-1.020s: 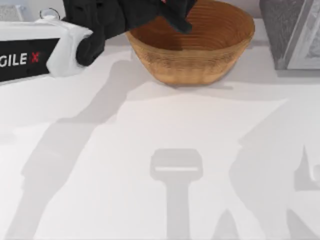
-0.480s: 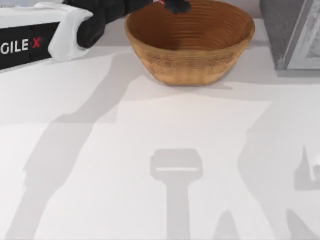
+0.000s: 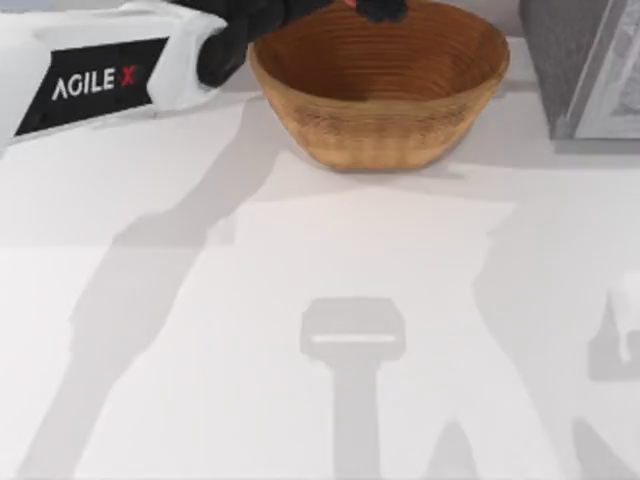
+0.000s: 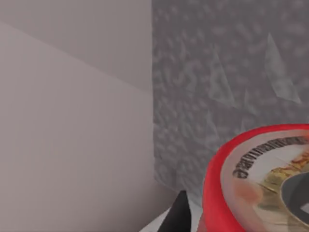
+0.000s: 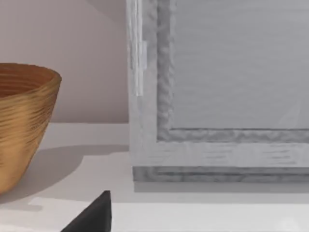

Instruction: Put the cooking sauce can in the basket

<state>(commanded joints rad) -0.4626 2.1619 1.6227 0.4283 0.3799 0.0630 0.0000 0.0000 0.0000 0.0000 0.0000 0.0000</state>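
Observation:
The tan woven basket stands at the back middle of the table, and its side also shows in the right wrist view. My left arm reaches in from the top view's left. Its black gripper hangs over the basket's far rim at the picture's top edge. The left wrist view has the cooking sauce can close up, red-rimmed with a yellowish printed top, held in that gripper beside one dark fingertip. My right arm is parked at the right edge.
A grey speckled cabinet stands at the back right, just beside the basket, and looms large in the right wrist view. A plain wall runs behind the table. White tabletop stretches in front of the basket.
My left arm has slid to the right and farther back, carrying the can over the basket's far side. The right arm has stayed put.

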